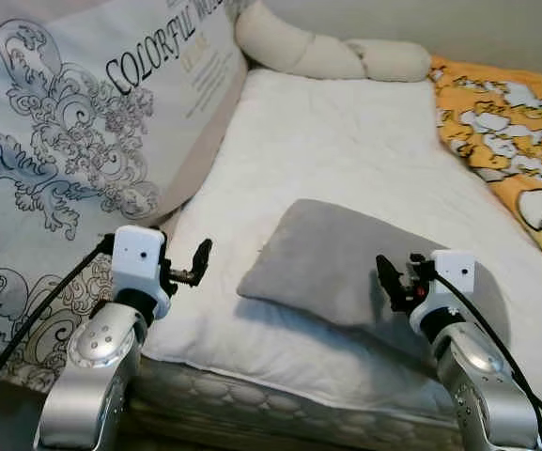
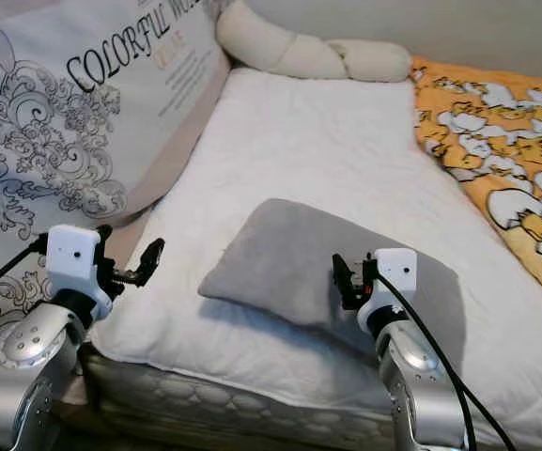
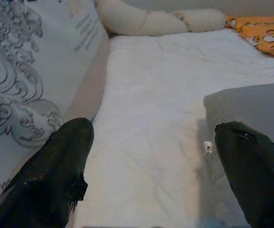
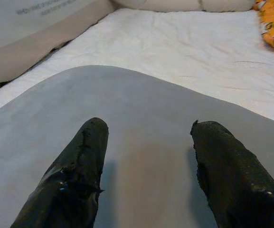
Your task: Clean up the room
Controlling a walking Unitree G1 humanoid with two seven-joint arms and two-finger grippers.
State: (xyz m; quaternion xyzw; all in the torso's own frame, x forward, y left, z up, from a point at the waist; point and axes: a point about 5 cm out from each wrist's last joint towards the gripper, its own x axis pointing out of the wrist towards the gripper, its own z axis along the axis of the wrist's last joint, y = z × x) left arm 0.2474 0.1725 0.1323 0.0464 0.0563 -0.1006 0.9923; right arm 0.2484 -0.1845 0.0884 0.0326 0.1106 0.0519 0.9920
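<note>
A flat grey pillow (image 1: 332, 258) lies on the white quilted bed pad (image 1: 346, 132), near the bed's front edge. My right gripper (image 1: 390, 277) hovers well above the pillow's near right part. In the right wrist view its two black fingers (image 4: 80, 161) stand open, with grey fabric (image 4: 146, 104) between and beneath them. My left gripper (image 1: 195, 265) is open over the pad's front left corner, left of the pillow and apart from it. The left wrist view has the pillow's corner (image 3: 250, 104) beside one finger (image 3: 255, 171).
A big printed cushion with black scrollwork and lettering (image 1: 83, 122) leans along the bed's left side. A cream bolster (image 1: 327, 52) lies across the far end. An orange and white patterned blanket (image 1: 505, 122) covers the right side. The mattress edge (image 1: 252, 395) runs below my arms.
</note>
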